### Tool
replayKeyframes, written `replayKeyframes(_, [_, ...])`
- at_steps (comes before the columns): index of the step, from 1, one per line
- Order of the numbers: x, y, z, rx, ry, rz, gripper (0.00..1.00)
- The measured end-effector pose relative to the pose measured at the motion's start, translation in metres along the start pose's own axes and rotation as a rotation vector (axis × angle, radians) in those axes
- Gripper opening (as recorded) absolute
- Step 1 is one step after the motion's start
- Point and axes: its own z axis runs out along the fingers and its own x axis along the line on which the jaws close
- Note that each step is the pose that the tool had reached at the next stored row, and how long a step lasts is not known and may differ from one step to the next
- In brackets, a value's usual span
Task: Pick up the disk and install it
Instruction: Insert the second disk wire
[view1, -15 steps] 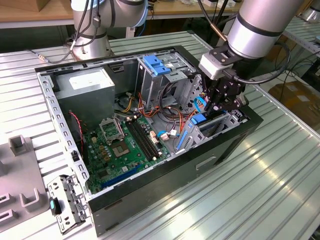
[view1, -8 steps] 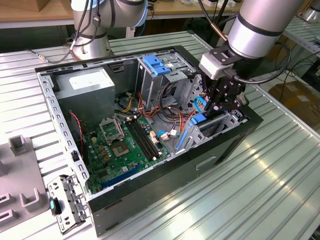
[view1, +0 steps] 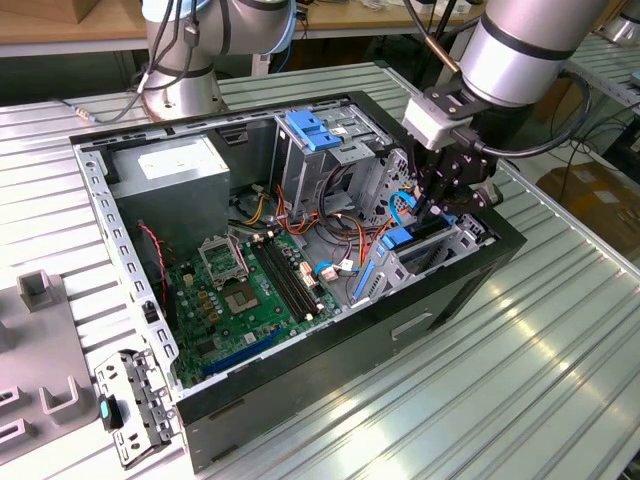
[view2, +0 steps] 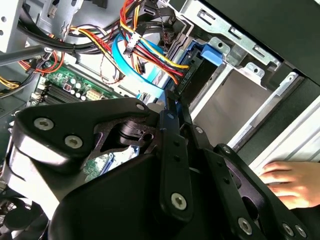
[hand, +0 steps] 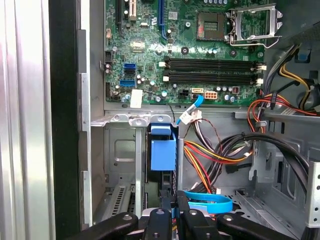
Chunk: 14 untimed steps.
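I am looking down on a ribbed metal bench (view1: 520, 370) with an open PC case (view1: 300, 380) lying on it, motherboard (view1: 240, 300) facing up and the grey power supply (view1: 175, 185) at the far corner. My gripper (view1: 447, 200) sits low over the drive cage (view1: 430, 255) at the exterior view's right end of the case, just beside a tangle of cables (view1: 345, 225). In the first wrist view the disk (hand: 162, 150) stands on edge in the cage slot, its blue rail end toward the camera, with the shut gripper (hand: 170, 220) resting against its upper edge as far as I can judge; the contact itself is hidden behind the linkage, so I read it as a touch rather than a certainty. The fingers are nearly together, with nothing as thick as the drive between them. The disk's long axis appears to run down into the bay, with its flat faces parallel to the cage walls. I'd expect it to feel dense and rigid, with smooth metal faces that could slip, so the edges or plastic rails are the sensible places to grip, and it should not be knocked or forced. In the second wrist view a hand (view2: 292, 182) rests on the bench beside the case, close to the arm.
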Motion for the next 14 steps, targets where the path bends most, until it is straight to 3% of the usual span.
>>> replayKeyframes(14, [0.0004,0.0007,0.0097,-0.0002,-0.0029,0.0,0.16])
